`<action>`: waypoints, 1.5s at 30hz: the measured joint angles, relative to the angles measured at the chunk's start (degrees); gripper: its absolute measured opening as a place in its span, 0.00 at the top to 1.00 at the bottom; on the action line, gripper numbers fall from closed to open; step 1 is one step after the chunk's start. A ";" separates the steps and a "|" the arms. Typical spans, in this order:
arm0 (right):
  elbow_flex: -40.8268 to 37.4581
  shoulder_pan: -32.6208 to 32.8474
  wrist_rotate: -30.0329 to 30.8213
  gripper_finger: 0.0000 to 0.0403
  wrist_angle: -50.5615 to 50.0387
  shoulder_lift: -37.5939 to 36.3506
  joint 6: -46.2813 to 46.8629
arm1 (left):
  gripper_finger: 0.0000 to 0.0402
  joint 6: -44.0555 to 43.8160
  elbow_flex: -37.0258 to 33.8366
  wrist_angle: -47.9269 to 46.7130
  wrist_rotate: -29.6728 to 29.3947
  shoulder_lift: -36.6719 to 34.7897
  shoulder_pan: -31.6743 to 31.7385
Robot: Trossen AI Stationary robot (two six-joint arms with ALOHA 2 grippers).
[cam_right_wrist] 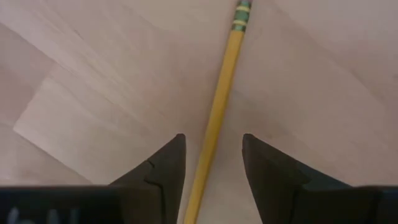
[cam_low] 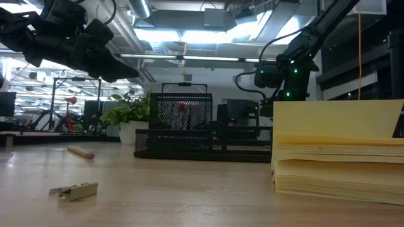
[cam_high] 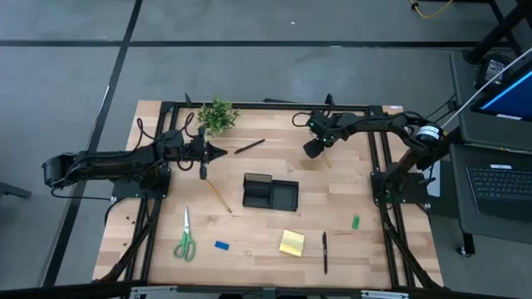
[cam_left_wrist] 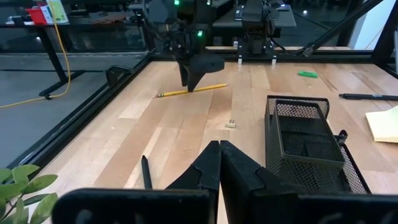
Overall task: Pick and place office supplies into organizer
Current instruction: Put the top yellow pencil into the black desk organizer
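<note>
A yellow pencil [cam_right_wrist: 219,112] lies flat on the wooden table at the far right. My right gripper [cam_right_wrist: 213,155] points down over it, open, one finger on either side, and neither finger touches it. In the left wrist view the right gripper [cam_left_wrist: 196,71] stands at the pencil [cam_left_wrist: 186,91]. My left gripper [cam_left_wrist: 219,155] hovers shut at the far left, near the plant, with nothing in it. The black mesh organizer [cam_high: 270,193] stands mid-table. On the near part of the table lie the green-handled scissors [cam_high: 184,237], blue block [cam_high: 221,245], sticky-note pad [cam_high: 292,242], a black pen [cam_high: 324,252] and the green piece [cam_high: 355,222].
A second pencil [cam_high: 219,196] lies left of the organizer and another black pen [cam_high: 249,146] behind it. A leafy plant [cam_high: 218,115] stands at the far edge. Black frame rails [cam_high: 378,166] run along the table's sides. A small metal clip [cam_low: 76,190] lies near the low camera.
</note>
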 joint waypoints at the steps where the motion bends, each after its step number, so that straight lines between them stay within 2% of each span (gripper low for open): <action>1: 0.00 0.00 0.00 0.60 0.09 0.32 0.00 | 0.99 0.00 0.00 0.00 0.00 0.00 0.00; 17: 0.11 0.00 -0.37 0.61 1.38 2.00 0.09 | 0.99 0.00 0.00 0.00 0.04 0.00 0.00; 26: 0.11 0.00 -0.88 0.68 1.43 2.09 0.43 | 0.99 0.00 0.00 0.00 0.04 0.00 0.00; 32: 0.09 -1.72 -5.72 0.72 1.56 2.14 1.54 | 0.99 0.00 0.00 0.03 0.05 0.00 0.01; 45: 0.07 -4.24 -6.84 0.72 1.65 2.18 1.90 | 0.99 0.00 0.00 0.11 0.07 0.00 0.00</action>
